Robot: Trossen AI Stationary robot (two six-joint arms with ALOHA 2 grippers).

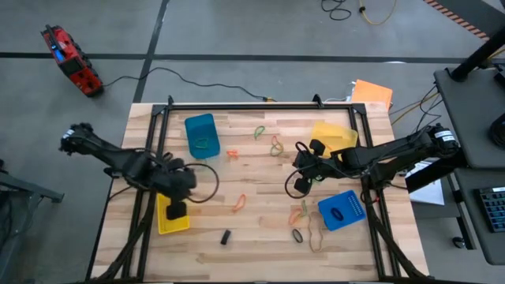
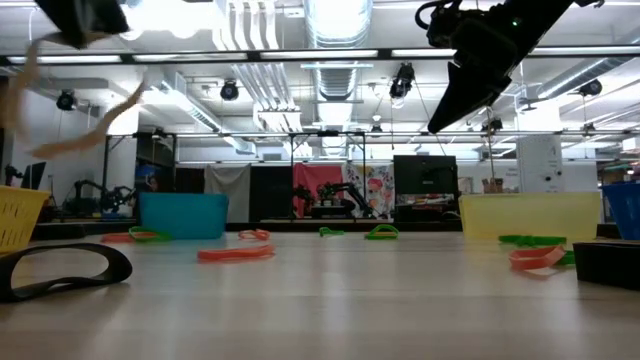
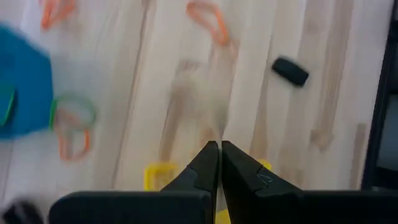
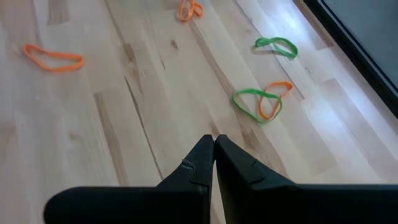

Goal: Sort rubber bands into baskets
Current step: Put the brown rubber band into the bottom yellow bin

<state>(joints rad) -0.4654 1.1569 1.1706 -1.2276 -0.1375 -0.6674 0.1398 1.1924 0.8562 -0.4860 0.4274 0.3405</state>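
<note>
Tools (image 3: 219, 149) (image 4: 214, 144) both closed, left holding a tan rubber band, right empty.

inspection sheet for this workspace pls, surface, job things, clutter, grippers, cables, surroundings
surface: wooden table, framed by black rails.
job's things: rubber bands scattered mid-table, such as an orange one and a green and orange pair; blue basket far left, yellow basket far right, second blue basket near right, second yellow basket near left.
clutter: none, just a black rubber band on the near side.
grippers: left gripper shut, above the near-left yellow basket; right gripper shut, empty, over bare wood.
cables: black cable running across the floor to the table's far edge.
surroundings: red device on the floor, orange sheet by the far-right corner.
</note>
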